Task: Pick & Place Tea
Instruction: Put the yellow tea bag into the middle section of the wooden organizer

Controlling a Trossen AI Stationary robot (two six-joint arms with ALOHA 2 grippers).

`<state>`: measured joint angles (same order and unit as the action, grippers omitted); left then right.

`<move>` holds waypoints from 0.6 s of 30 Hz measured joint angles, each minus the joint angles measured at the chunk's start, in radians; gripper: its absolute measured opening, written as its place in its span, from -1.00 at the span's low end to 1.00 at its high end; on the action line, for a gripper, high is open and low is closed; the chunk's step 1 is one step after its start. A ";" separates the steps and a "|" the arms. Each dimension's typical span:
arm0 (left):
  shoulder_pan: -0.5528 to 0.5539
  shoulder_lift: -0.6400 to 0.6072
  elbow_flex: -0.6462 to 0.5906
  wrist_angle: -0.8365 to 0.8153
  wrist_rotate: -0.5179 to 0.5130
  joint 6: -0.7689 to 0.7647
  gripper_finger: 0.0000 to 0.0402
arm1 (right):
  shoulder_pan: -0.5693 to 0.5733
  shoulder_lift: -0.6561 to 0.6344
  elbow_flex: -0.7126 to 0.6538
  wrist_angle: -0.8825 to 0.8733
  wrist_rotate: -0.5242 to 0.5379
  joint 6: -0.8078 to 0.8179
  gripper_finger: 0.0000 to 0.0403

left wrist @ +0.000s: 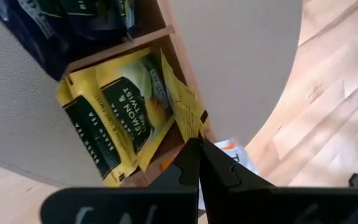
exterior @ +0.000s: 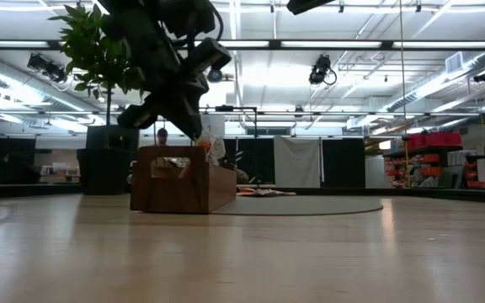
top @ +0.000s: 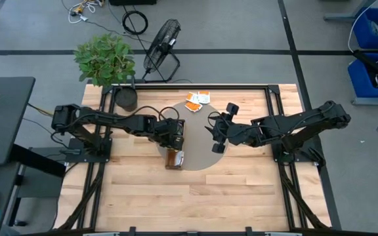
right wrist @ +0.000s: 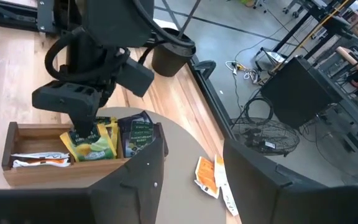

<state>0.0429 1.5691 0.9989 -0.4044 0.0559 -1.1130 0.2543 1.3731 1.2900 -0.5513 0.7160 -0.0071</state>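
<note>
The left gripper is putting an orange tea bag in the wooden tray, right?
Not quite: the tea bag pinched in the left gripper is yellow, not orange. The left wrist view shows it, held over the wooden tray beside other yellow ones. The orange bags lie at the mat's far edge, as the high view shows.

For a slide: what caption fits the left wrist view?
Left hand pinching a yellow sachet over the wooden tray.
</note>
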 joint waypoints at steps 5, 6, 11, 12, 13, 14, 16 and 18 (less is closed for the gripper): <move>0.008 0.002 0.000 -0.002 0.002 0.003 -0.99 | 0.000 0.000 0.000 0.002 -0.002 0.000 -0.14; 0.013 0.002 0.000 -0.002 0.003 0.002 -0.99 | 0.000 0.000 0.000 0.005 -0.002 0.000 -0.14; 0.043 0.003 0.000 -0.007 0.024 -0.001 -0.99 | 0.000 0.000 0.000 0.006 -0.002 0.000 -0.14; 0.050 0.003 0.000 -0.007 0.033 -0.001 -0.99 | 0.000 0.000 0.000 0.006 -0.002 0.000 -0.14; 0.058 0.003 0.000 -0.006 0.045 -0.001 -0.99 | 0.000 0.000 0.000 0.006 -0.002 0.000 -0.14; 0.064 0.003 0.000 -0.005 0.059 -0.001 -0.99 | 0.000 0.000 0.000 0.006 -0.002 0.000 -0.14; 0.076 0.003 0.000 -0.005 0.083 0.001 -0.99 | 0.000 0.000 0.000 0.006 -0.002 0.000 -0.14; 0.079 0.003 0.000 -0.005 0.086 0.012 -0.99 | 0.000 0.000 0.000 0.006 -0.002 0.000 -0.14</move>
<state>0.1219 1.5719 0.9989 -0.4091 0.1418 -1.1011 0.2543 1.3735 1.2900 -0.5453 0.7139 -0.0074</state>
